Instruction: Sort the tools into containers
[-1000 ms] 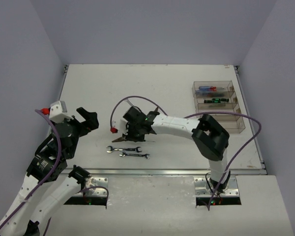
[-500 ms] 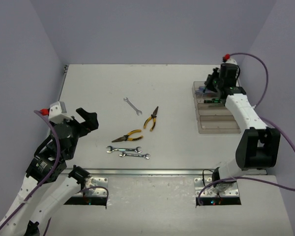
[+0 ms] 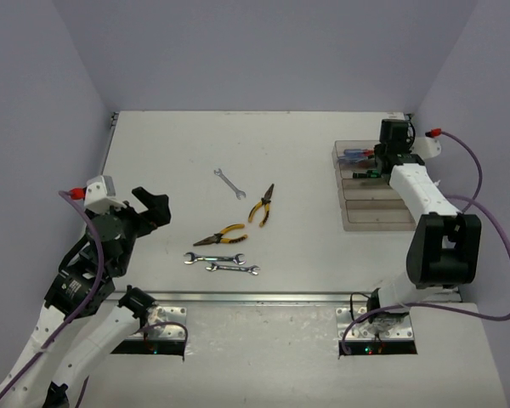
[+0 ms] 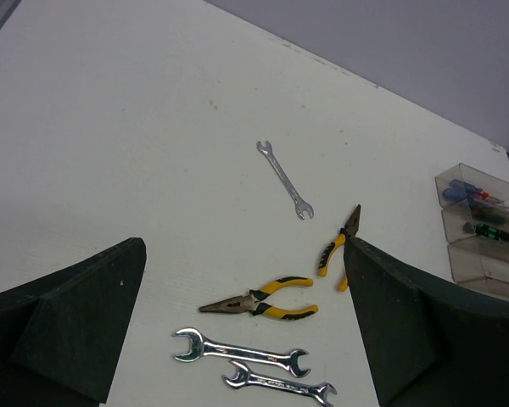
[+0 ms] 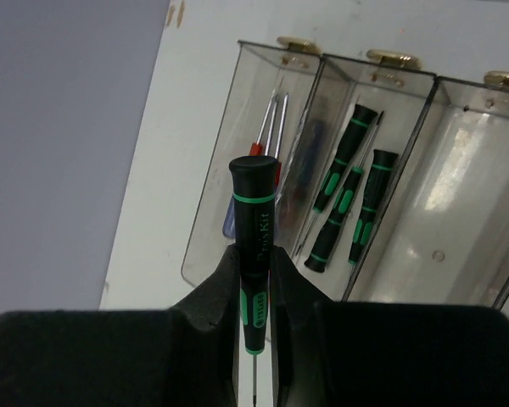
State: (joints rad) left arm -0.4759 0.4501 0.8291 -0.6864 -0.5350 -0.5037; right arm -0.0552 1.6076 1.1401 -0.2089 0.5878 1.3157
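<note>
My right gripper (image 5: pixel 254 264) is shut on a thin black and green screwdriver (image 5: pixel 254 216), held upright over the containers (image 5: pixel 467 212). In the top view this gripper (image 3: pixel 384 155) hovers above the far end of the bin row (image 3: pixel 378 217). The farthest bin holds red and blue screwdrivers (image 5: pixel 270 157). The one beside it holds three black and green screwdrivers (image 5: pixel 352 203). Two yellow-handled pliers (image 3: pixel 223 235) (image 3: pixel 262 204) and three silver wrenches (image 3: pixel 229 183) (image 3: pixel 214 257) (image 3: pixel 233 269) lie mid-table. My left gripper (image 3: pixel 150 206) stands open left of them, holding nothing.
The third bin (image 5: pixel 479 178) shows nothing inside. Purple cables loop round both arms (image 3: pixel 480 212). The table's raised rim (image 3: pixel 263 111) runs along the near side, with grey walls behind and to both sides.
The right arm swung from the pliers at mid-table over to the containers, then turned its wrist above the far bins. The left arm has not moved.
</note>
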